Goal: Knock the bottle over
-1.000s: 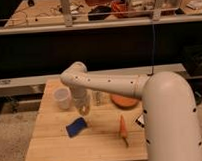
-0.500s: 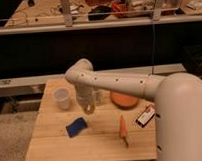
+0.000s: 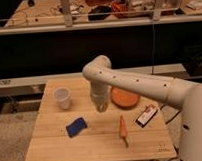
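My gripper hangs straight down from the white arm over the middle of the wooden table, its tip well above the tabletop. The bottle does not show as a separate thing. A pale shape at the gripper's lower end may be part of it, but I cannot tell it from the gripper. The wider translucent white cup stands upright to the left of the gripper, clearly apart from it.
A blue sponge lies front left of the gripper. An orange plate sits just to its right. An orange carrot and a dark snack packet lie front right. A dark shelf unit stands behind the table.
The arm and gripper have moved to the right, away from the cup and toward the orange plate. The cup, sponge, carrot and packet have not moved.
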`<state>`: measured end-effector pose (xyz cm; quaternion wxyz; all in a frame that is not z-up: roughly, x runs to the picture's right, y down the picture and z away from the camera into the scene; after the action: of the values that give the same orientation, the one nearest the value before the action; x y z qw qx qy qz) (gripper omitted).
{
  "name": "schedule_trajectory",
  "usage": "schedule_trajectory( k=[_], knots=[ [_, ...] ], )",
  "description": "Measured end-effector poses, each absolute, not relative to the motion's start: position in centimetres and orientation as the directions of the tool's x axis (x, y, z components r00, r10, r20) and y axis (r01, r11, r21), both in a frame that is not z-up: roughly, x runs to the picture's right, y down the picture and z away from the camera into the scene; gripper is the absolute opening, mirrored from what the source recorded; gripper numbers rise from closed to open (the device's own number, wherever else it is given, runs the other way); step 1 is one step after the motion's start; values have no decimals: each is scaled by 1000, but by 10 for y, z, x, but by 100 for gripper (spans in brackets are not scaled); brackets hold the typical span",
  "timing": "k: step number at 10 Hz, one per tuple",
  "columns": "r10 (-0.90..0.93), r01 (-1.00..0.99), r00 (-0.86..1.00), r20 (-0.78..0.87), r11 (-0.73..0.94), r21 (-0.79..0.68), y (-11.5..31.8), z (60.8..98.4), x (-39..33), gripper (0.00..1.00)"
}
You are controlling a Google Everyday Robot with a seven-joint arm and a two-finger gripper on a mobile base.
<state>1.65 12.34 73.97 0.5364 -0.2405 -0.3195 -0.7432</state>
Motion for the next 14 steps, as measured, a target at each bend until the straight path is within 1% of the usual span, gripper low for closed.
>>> schedule_trajectory(
  k=[3, 6, 8, 10, 14],
  knots=[
    [-645, 951, -308, 699, -207, 228, 112, 756, 67, 0],
    [-635, 940, -342, 693, -222, 260, 86, 788, 90, 0],
    [-616, 926, -377, 692, -247, 286, 75, 811, 83, 0],
    [-584, 910, -413, 698, -278, 306, 77, 834, 65, 0],
    [-526, 882, -466, 711, -336, 330, 76, 861, 24, 0]
  ],
)
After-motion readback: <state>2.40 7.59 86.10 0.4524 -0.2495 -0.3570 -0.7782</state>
